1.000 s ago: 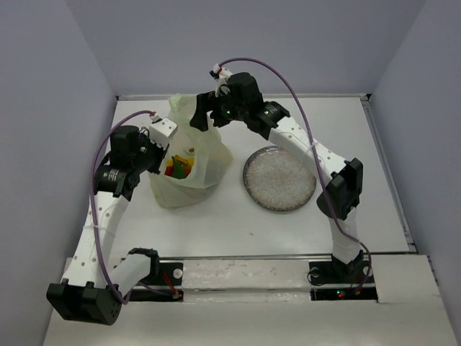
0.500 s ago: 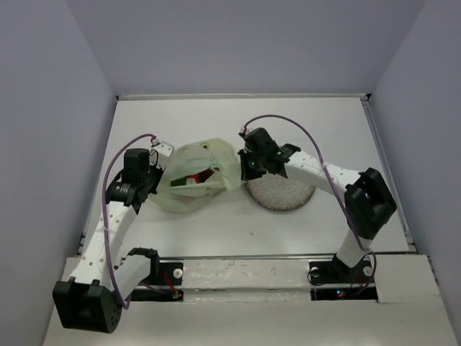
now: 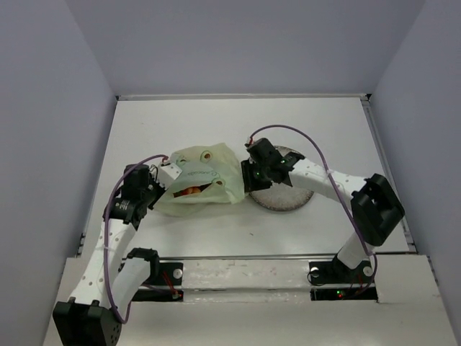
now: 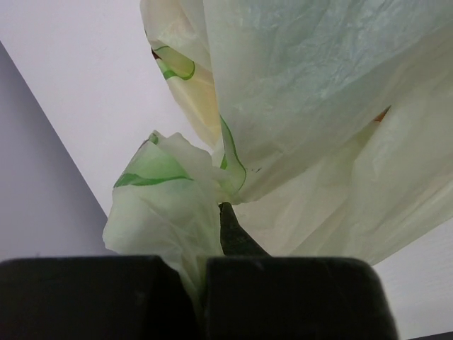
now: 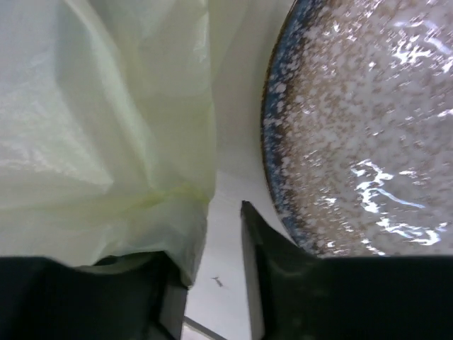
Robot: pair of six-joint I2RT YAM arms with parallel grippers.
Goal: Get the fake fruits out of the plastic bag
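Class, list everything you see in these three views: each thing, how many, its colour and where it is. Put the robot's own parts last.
plastic bag: one, pale yellow-green, lying on the table left of the plate
fake fruits: count unclear, orange and red, showing in the bag's mouth
plate: one, speckled grey, right of the bag
table: one, white, beneath everything
left gripper: one, black fingers, shut on a fold of the bag
right gripper: one, black fingers, jaws slightly apart, between bag and plate
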